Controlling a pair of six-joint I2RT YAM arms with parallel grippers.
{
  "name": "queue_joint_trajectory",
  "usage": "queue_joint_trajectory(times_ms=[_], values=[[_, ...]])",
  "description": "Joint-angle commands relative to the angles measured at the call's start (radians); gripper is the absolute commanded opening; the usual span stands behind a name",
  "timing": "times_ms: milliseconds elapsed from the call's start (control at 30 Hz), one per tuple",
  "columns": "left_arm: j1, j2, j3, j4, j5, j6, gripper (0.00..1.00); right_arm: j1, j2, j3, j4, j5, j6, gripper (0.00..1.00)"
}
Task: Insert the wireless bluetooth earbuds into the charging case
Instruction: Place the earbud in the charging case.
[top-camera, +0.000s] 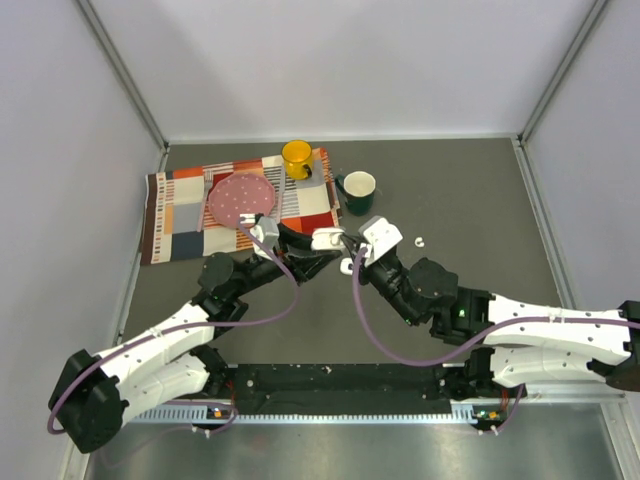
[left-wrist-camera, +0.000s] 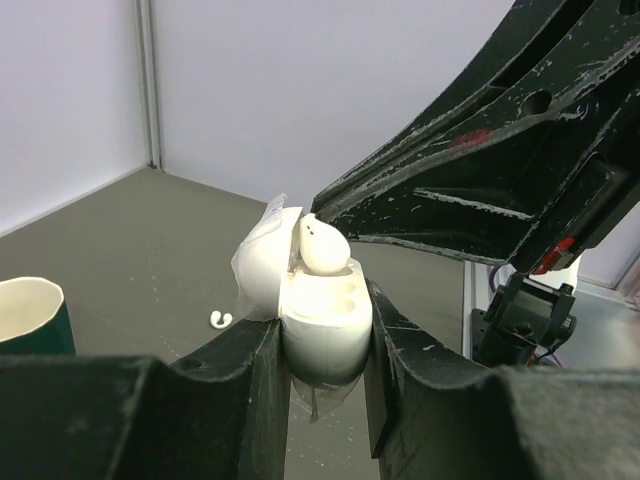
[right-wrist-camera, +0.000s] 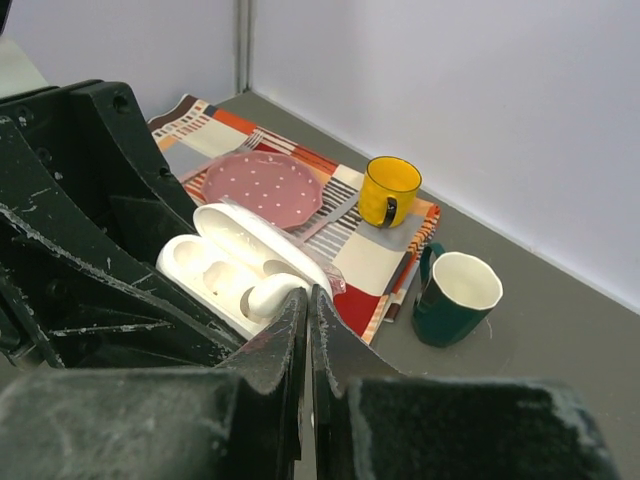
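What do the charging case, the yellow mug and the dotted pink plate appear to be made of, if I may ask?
The charging case looks like smooth white moulded plastic: soft highlights on its rounded shell. The yellow mug seems glazed ceramic, given its glossy sheen; enamel is possible. The pink plate looks matte, ceramic or plastic; unclear which.

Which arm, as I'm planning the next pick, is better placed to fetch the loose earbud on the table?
Right. The left claw is clamped on the open charging case, and the loose earbud lies on the side of the right claw.
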Motion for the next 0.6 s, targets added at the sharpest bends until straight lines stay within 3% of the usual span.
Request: queue_joint_trajectory(times_ms=[0,567], values=[[0.003,-0.024,0.004,0.086,-0.016,0.004,0.00,0.020,0.004,-0.005,0.037,0.014,-0.022,0.00],[0.003,-0.052,-0.010,0.097,-0.123,0.027,0.00,0.055,0.024,0.017,-0.098,-0.044,-0.021,0.00]])
